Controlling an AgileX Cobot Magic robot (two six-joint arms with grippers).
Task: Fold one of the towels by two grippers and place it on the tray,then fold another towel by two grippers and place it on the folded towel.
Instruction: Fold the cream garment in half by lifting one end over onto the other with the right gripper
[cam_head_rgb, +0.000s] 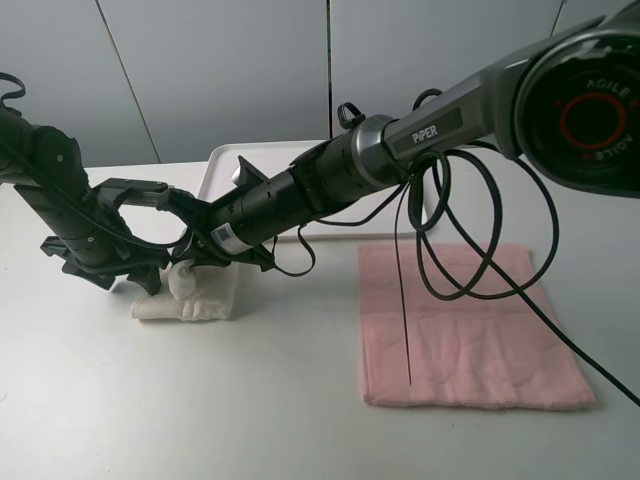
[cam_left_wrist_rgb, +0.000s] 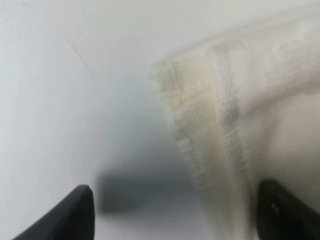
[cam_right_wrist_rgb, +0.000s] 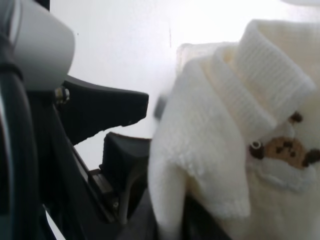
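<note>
The cream towel (cam_head_rgb: 195, 297) lies as a small thick bundle on the table at the left. Its dark embroidered mark (cam_right_wrist_rgb: 285, 150) shows in the right wrist view. My right gripper (cam_head_rgb: 186, 263) reaches across from the right and is shut on a raised fold of the cream towel (cam_right_wrist_rgb: 200, 165). Beside the bundle's left end, my left gripper (cam_head_rgb: 150, 272) stands open, with the towel's woven edge (cam_left_wrist_rgb: 215, 140) between its fingertips (cam_left_wrist_rgb: 75, 212). The pink towel (cam_head_rgb: 465, 325) lies flat at the right. The white tray (cam_head_rgb: 222, 170) sits at the back, partly hidden by the right arm.
The right arm (cam_head_rgb: 400, 145) spans the middle of the table and its black cables (cam_head_rgb: 470, 230) hang over the pink towel. The left arm (cam_head_rgb: 60, 200) fills the far left. A grey wall (cam_head_rgb: 230, 70) stands behind the table.
</note>
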